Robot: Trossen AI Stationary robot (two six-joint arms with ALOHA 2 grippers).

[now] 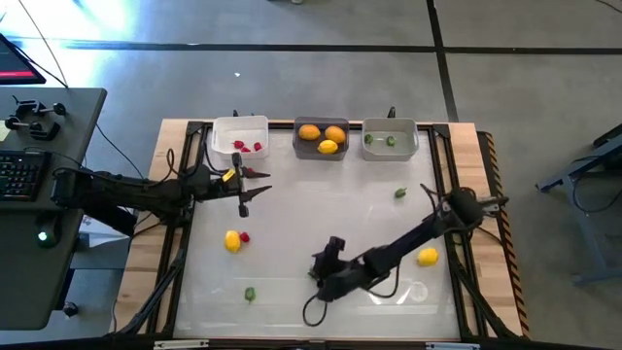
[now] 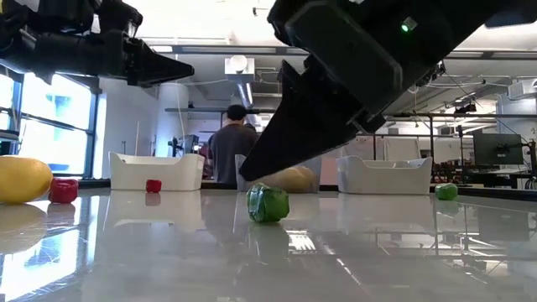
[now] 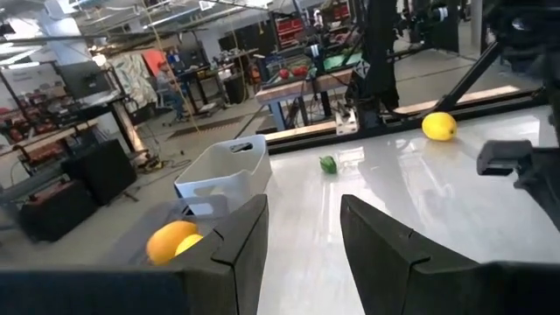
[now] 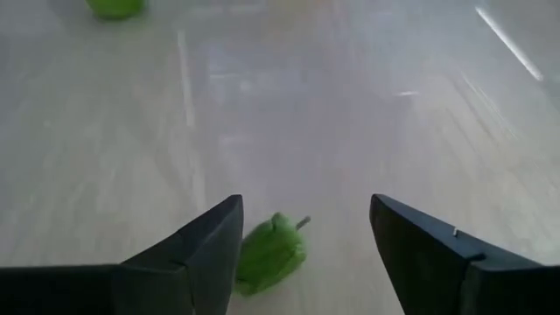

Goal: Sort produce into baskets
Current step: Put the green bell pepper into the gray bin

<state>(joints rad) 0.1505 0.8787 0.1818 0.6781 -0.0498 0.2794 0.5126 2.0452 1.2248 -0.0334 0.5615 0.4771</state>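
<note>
Right arm is reaching from the right edge of the high view diagonally down toward lower centre, its right gripper (image 4: 302,254) hanging low over the table (image 1: 321,209) with fingers standing wide, a green pepper (image 4: 269,252) lying loose between them, nearer one finger. Left arm is stretching in from the left, left gripper (image 1: 255,187) hovering just below the white basket (image 1: 240,135), fingers partly apart and holding nothing. Dark grey basket (image 1: 321,139) at top centre is holding yellow and orange fruits; light grey basket (image 1: 390,139) to its right is holding green bits. A lemon (image 1: 232,240) is lying left of centre.
</note>
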